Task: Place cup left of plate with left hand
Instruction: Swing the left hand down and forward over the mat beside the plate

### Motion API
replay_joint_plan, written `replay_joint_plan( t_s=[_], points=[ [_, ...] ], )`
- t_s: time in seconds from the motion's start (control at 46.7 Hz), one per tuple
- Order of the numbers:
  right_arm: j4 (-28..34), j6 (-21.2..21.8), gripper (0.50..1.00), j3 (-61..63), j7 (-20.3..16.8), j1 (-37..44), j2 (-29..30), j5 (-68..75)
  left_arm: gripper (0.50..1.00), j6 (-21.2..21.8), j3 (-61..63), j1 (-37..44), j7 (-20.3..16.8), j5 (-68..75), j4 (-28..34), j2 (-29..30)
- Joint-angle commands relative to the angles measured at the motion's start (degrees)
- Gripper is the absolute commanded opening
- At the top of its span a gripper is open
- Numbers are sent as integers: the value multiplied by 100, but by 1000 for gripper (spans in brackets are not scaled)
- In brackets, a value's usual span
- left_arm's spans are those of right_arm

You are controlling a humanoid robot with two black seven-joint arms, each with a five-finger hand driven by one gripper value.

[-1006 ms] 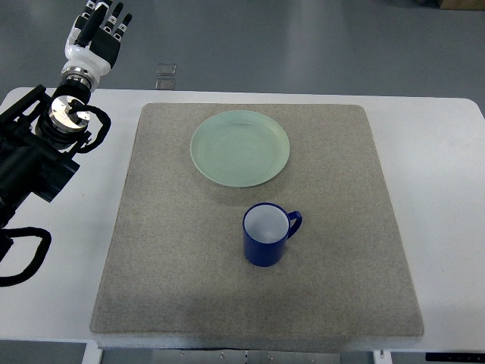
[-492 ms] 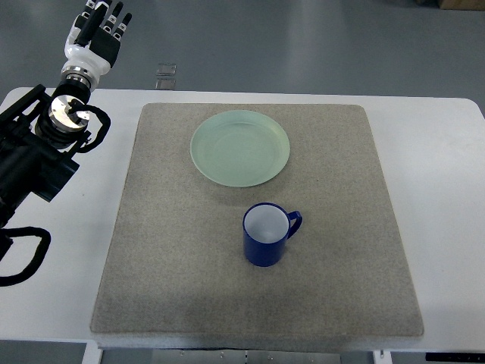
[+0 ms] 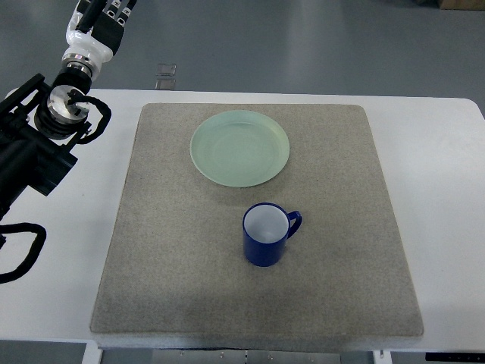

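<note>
Blue cup [image 3: 266, 241] upright, white inside, handle right.

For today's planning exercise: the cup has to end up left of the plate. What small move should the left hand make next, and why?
Probably bring the left hand down and right toward the cup. The hand is up at the far left corner, holding nothing, while the cup stands upright on the mat, on the near side of the plate, with its handle pointing right.
</note>
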Motion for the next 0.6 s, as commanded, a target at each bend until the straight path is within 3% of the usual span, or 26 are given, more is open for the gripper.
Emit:
replay_joint_plan(
  t_s=[0.0,0.321,0.578],
  points=[
    [2,0,932,0,7,0,0,0,996,-9,68,51,2,2,-434,141],
    [2,0,932,0,-1,0,0,0,996,-71,235,148,19,573,-1357,185],
    [-6,0,932,0,-1,0,0,0,996,-246,1429,-125,19,644,-1770,501]
  ],
)
